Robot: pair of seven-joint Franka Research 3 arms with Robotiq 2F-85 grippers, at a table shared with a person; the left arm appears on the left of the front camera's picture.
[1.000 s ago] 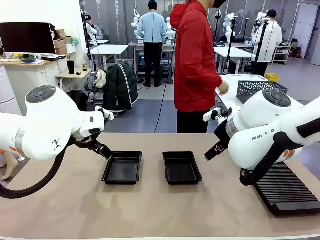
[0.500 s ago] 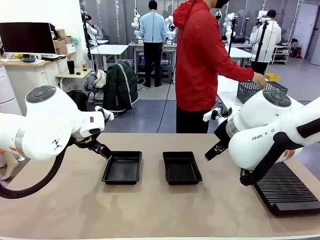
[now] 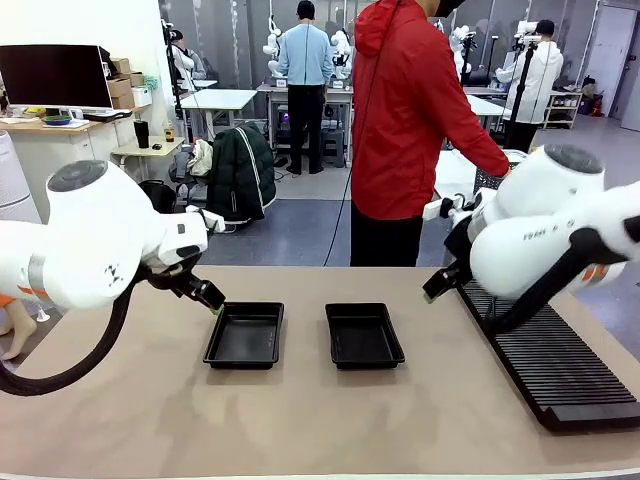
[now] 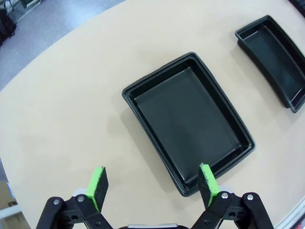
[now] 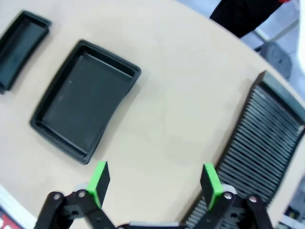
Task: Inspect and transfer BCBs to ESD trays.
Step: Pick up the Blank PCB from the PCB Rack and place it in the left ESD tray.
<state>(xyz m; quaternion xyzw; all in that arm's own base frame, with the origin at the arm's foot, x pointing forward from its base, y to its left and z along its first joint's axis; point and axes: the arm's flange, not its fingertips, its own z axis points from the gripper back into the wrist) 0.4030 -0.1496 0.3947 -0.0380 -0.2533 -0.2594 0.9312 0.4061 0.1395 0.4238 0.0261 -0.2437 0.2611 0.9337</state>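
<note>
Two black ESD trays lie side by side mid-table, the left tray (image 3: 245, 335) and the right tray (image 3: 364, 335), both with bare floors. My left gripper (image 3: 210, 297) hovers just beyond the left tray's far-left corner. In the left wrist view this gripper (image 4: 152, 183) is open above the left tray (image 4: 188, 121), nothing between its fingers. My right gripper (image 3: 432, 292) hangs between the right tray and the rack. It is open too (image 5: 155, 183), with the right tray (image 5: 86, 107) ahead of it. The BCBs are out of view.
A long black slotted rack (image 3: 545, 360) (image 5: 257, 148) runs along the table's right side, also seen beside my right fingers. A person in a red hoodie (image 3: 405, 120) stands at the far edge, one arm stretched to the right behind my right arm.
My right arm has risen and swung to the right, uncovering more of the rack. The person has leaned further right with an arm out. My left arm shifted only slightly.
</note>
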